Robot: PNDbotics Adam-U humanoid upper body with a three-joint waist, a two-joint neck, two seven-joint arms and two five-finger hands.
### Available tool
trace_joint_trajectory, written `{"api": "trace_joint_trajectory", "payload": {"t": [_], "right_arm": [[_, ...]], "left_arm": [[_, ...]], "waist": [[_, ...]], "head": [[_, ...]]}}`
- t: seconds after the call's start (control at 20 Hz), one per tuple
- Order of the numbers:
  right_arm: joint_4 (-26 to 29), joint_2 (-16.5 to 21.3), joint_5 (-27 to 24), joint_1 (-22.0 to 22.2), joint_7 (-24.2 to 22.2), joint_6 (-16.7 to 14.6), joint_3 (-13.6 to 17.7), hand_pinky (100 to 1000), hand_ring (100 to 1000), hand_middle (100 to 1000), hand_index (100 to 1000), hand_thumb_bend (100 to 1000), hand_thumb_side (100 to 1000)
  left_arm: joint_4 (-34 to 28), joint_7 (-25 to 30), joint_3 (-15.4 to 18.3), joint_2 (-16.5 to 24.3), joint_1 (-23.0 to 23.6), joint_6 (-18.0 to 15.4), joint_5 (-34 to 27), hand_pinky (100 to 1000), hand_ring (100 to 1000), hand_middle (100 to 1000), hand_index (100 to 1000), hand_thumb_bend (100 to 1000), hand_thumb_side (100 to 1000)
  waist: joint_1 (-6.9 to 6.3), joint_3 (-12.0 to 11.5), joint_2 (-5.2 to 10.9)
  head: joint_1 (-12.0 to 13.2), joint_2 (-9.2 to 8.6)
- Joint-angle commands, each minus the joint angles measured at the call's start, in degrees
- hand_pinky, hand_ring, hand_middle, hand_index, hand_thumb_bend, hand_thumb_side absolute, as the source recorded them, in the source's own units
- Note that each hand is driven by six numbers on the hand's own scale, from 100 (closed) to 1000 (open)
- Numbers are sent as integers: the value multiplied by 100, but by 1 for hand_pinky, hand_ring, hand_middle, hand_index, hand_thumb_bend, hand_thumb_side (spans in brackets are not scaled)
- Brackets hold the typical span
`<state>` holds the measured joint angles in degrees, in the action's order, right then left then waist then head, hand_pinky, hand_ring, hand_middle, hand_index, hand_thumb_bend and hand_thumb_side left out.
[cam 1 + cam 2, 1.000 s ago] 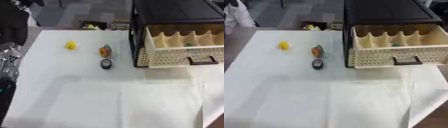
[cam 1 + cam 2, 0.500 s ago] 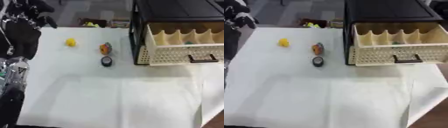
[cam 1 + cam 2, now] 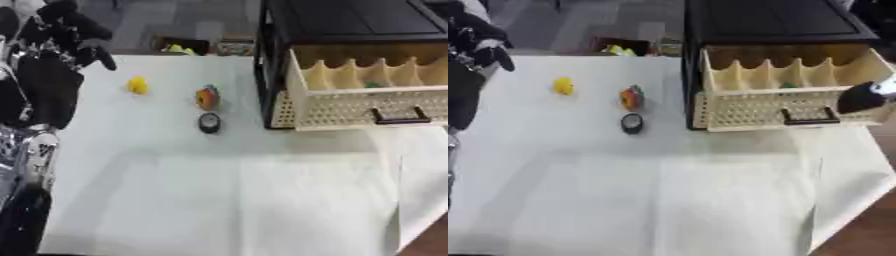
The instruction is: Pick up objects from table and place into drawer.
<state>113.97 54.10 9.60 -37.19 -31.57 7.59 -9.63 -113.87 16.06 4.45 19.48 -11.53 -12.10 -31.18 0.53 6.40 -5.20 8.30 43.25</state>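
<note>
Hovering at upper left, the left hand (image 3: 66,37) curled its fingers on nothing, poised toward the duck (image 3: 136,85); the drawer (image 3: 363,102) stood open at upper right for dropping items.

no text, label or number can be read.

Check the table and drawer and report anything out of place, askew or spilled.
Nothing looks spilled or damaged. The yellow object, the orange object and the small dark round object sit apart on the table. The drawer stands pulled open. Only oddity: the white table cover's edge lies askew at the right.
</note>
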Motion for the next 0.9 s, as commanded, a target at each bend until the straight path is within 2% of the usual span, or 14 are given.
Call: {"api": "trace_joint_trajectory", "payload": {"t": [0.05, 0.45, 0.65, 0.9], "right_arm": [[62, 261, -429, 0, -442, -65, 46, 100, 347, 437, 634, 1000, 541], [62, 327, -917, 85, -1010, -136, -77, 100, 399, 457, 655, 1000, 522], [62, 276, -1048, -6, -1111, 5, -271, 100, 431, 488, 696, 1000, 511], [62, 123, -1102, -331, -1147, 222, -525, 100, 453, 513, 727, 1000, 522]], "left_arm": [[-72, 0, 39, 21, -78, 48, 10, 475, 679, 616, 791, 100, 1000], [-72, 35, 8, 0, -96, 63, -27, 475, 678, 614, 790, 100, 1000], [-72, 79, -16, -15, -94, 73, -9, 475, 678, 614, 789, 100, 1000], [-72, 124, -36, -32, -94, 89, 15, 481, 679, 614, 789, 100, 1000]], "waist": [[-2, 13, 66], [-25, 18, 65], [-29, -6, 60], [-32, -46, 56]], "head": [[-14, -34], [-67, -114], [-99, -142], [-130, -168]]}}
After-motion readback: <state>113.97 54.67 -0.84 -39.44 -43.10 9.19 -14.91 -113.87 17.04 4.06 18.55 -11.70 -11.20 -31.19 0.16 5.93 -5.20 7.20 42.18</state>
